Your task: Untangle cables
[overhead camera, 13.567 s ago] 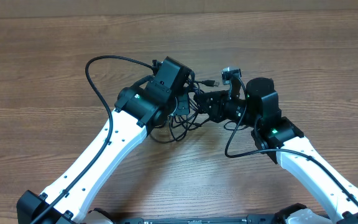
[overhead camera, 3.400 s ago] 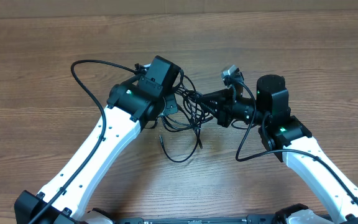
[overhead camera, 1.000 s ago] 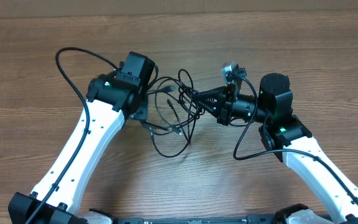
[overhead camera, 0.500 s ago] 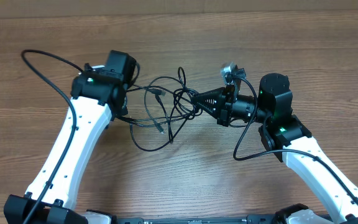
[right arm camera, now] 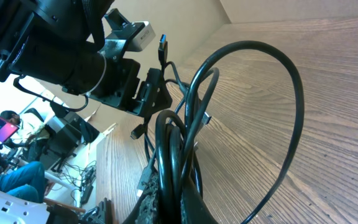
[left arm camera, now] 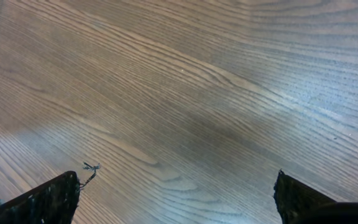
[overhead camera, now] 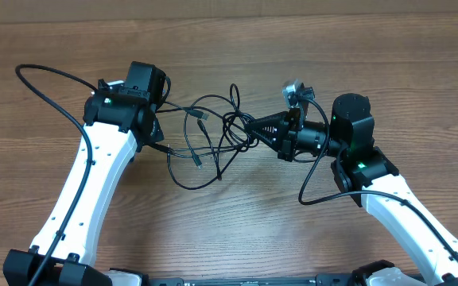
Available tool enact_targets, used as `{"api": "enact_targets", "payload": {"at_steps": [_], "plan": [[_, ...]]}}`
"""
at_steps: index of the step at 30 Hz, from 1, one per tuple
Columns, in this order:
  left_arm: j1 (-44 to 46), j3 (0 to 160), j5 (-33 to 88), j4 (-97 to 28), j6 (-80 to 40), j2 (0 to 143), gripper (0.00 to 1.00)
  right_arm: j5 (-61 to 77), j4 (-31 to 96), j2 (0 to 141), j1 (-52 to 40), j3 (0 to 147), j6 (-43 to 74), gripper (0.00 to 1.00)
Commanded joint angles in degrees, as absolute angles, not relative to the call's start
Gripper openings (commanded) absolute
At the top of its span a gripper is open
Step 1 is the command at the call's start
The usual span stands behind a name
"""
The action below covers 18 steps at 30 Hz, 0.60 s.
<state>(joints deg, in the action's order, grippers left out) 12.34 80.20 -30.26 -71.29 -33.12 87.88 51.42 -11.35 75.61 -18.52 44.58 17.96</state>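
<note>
The cables (overhead camera: 213,139) hang in loose, overlapping black loops above the wooden table (overhead camera: 293,48), in the stretch between the two arms, with small plugs showing among the strands. The right gripper (overhead camera: 254,127) is pinched on the right end of the tangle; its wrist view shows several strands bunched together between the fingers (right arm camera: 157,199), with one wide loop arching up and away. The left gripper (left arm camera: 176,199) is spread wide at the left edge of the tangle. Only bare wood shows between its two fingertips (left arm camera: 51,199), and it grips nothing.
</note>
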Motion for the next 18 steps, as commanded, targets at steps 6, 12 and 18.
{"api": "enact_targets", "payload": {"at_steps": [6,12,18], "plan": [[11.2,81.1,-14.3,-66.6,-13.1,87.1,0.95,49.1,-11.2,75.5,-18.2,45.1,17.7,0.04],[11.2,84.9,1.3,-67.2,-1.2,85.8,0.89,45.8,-8.3,75.5,-18.2,45.1,16.1,0.04],[11.1,86.5,-10.8,-67.8,-2.0,85.3,1.00,46.3,-7.6,75.5,-18.2,45.1,16.1,0.04]]}}
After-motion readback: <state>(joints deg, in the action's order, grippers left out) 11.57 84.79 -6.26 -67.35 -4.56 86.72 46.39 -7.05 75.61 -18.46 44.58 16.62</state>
